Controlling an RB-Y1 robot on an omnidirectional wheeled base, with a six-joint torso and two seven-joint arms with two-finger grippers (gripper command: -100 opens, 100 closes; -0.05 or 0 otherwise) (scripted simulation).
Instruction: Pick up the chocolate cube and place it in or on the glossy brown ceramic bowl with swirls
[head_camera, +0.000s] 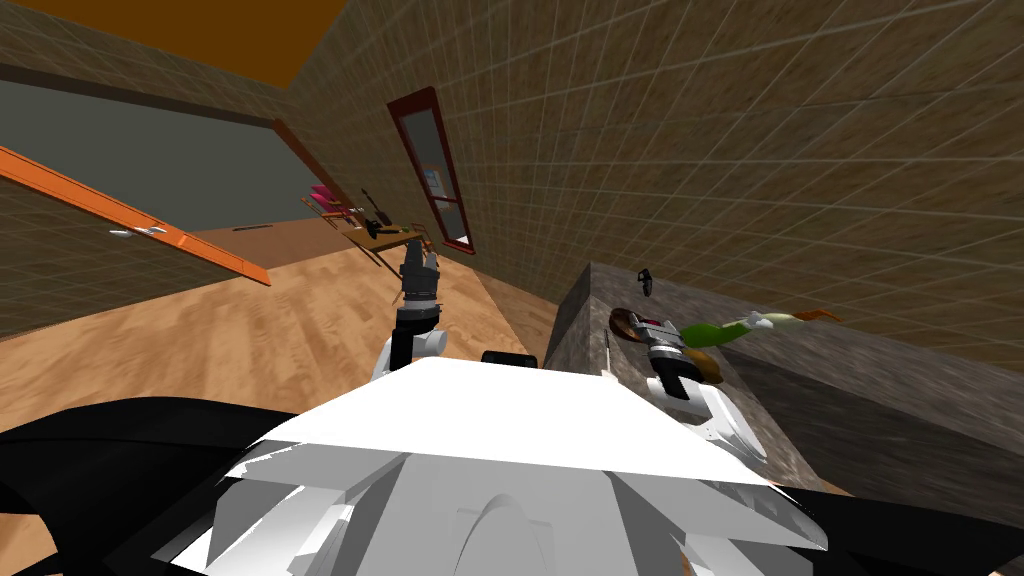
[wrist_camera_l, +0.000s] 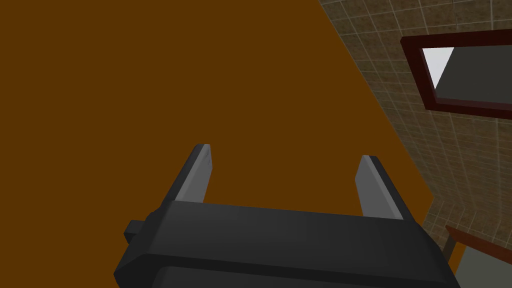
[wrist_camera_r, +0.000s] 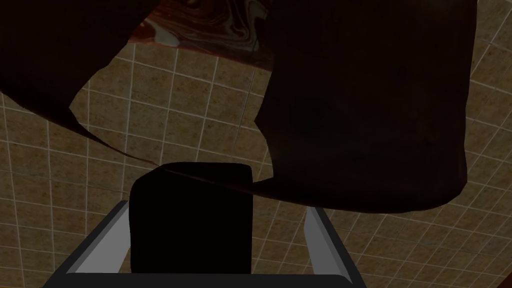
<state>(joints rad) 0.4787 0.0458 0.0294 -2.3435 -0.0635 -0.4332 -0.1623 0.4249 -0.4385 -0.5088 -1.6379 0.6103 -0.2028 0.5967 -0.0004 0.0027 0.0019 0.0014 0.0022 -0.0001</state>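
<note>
A dark, nearly black cube (wrist_camera_r: 190, 225) stands between the fingers of my right gripper (wrist_camera_r: 216, 207). It lies close to one finger (wrist_camera_r: 100, 245), and a clear gap separates it from the other (wrist_camera_r: 320, 240), so the gripper is open. The glossy brown bowl (wrist_camera_r: 365, 100) looms right in front, with its pale swirls (wrist_camera_r: 215, 25) showing inside. I cannot tell whether the cube rests on the bowl. In the head view the right gripper (head_camera: 640, 328) hangs at the bowl (head_camera: 622, 322) on the stone-grey counter (head_camera: 780, 400). My left gripper (head_camera: 420, 262) is raised in front of my chest, open (wrist_camera_l: 285, 152) and empty.
A green and white toy with an orange tip (head_camera: 745, 328) lies on the counter to the right of the bowl. A small dark object (head_camera: 645, 280) stands near the tiled wall. A wooden floor spreads to the left, with an orange door (head_camera: 140, 225) and a cluttered shelf (head_camera: 370, 225) far off.
</note>
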